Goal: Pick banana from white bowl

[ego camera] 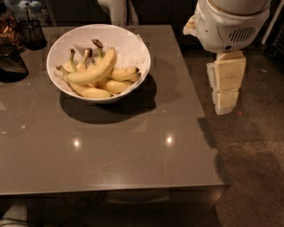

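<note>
The white bowl (pixel 131 40) stands on the far left part of the grey table (pixel 133 150). It holds several bananas. The largest, pale yellow curved banana (pixel 94 71) lies on top of the smaller ones, its stem toward the upper right. My gripper (pixel 224 104) hangs from the white arm housing (pixel 230 22) at the right, beyond the table's right edge and above the floor. It is well to the right of the bowl and holds nothing that I can see.
A dark wire-mesh cup (pixel 32 33) and a dark object (pixel 11 64) sit at the table's far left. A white post (pixel 116 11) stands behind the bowl. Speckled brown floor (pixel 253 168) lies to the right of the table.
</note>
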{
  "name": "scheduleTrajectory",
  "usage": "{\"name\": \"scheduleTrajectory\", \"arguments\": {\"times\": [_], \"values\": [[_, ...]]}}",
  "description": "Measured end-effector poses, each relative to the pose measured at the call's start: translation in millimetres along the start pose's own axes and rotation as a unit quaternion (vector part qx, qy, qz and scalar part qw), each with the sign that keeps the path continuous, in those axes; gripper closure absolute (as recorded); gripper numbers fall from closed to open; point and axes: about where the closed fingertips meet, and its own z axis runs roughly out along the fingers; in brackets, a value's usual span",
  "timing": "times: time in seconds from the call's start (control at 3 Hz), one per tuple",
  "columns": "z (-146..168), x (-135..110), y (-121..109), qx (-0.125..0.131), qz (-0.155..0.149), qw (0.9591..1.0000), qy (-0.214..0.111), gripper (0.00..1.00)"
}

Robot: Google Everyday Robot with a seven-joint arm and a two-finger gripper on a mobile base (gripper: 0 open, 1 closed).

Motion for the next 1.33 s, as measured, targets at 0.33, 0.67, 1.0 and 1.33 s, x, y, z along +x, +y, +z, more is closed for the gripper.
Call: {"name": "scheduleTrajectory", "arguments": {"times": [0.33, 0.67, 1.0, 1.33], "values": [[-1.4, -5.9, -8.1, 0.01, -0.003, 0.9999, -0.014, 0.0], [2.0, -22.6, -39.5, 0.016, -0.031, 0.9989, -0.031, 0.0], [8.1, -44.2, -77.0, 0.022, -0.074, 0.9965, -0.033, 0.0], [26.6, -69.5, -103.9, 0.02, -0.12, 0.9919, -0.036, 0.0]]}}
